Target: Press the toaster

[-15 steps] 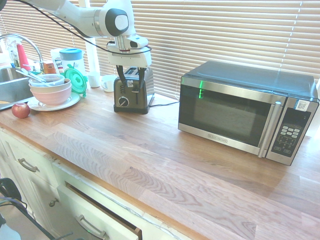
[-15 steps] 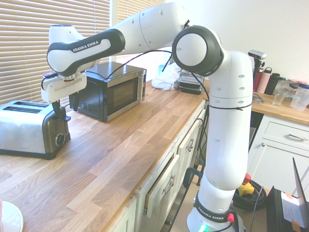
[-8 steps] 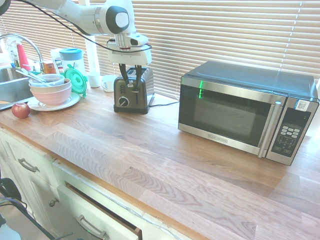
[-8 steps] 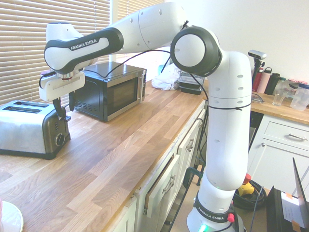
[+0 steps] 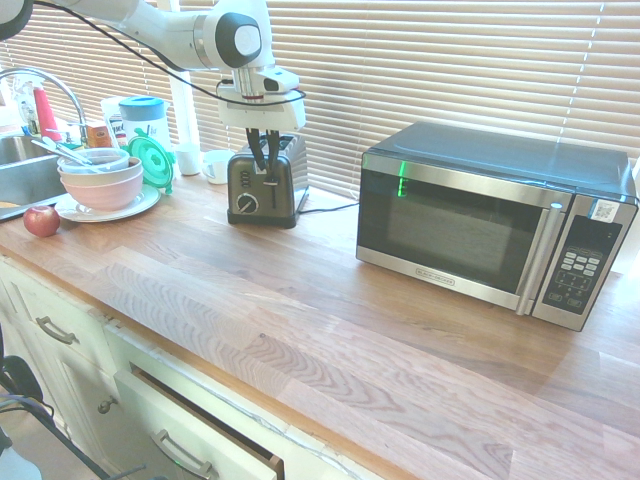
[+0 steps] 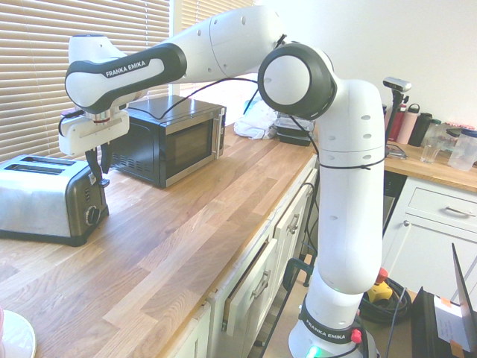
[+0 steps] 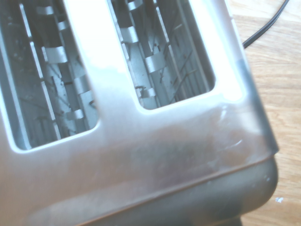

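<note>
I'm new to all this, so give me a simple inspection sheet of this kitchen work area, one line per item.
Surface: wooden counter, light striped grain
Job's things: two-slot toaster, upright, dial on its end; no bread seen in the visible parts of its slots
Clutter: microwave; stacked bowls on a plate; apple; white mug
Gripper: gripper pointing down at the toaster's dial end, fingers a little apart; contact can't be judged
Cables: dark cord on the counter beside the toaster
Surroundings: window blinds behind; drawer below, slightly open
</note>
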Controlling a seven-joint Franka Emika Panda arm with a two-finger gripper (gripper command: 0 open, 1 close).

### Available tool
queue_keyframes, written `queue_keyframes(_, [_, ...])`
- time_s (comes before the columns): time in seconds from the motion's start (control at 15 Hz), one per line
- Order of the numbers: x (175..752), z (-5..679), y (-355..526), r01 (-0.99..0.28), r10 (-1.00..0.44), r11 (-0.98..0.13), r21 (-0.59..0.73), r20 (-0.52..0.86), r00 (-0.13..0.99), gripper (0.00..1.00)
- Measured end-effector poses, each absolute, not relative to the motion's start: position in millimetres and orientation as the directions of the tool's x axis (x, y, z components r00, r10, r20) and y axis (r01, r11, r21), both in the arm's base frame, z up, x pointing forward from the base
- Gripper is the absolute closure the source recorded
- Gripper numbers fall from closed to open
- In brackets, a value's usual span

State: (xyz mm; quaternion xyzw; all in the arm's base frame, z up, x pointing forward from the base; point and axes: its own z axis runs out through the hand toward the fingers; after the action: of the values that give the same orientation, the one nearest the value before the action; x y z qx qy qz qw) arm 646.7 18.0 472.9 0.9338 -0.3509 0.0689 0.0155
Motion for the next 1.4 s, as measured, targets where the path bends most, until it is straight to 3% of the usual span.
queue_keyframes(1.4, [659.5,438.2,13.7,-0.63,-0.625,-0.776,0.035,0.1,0.774,1.0])
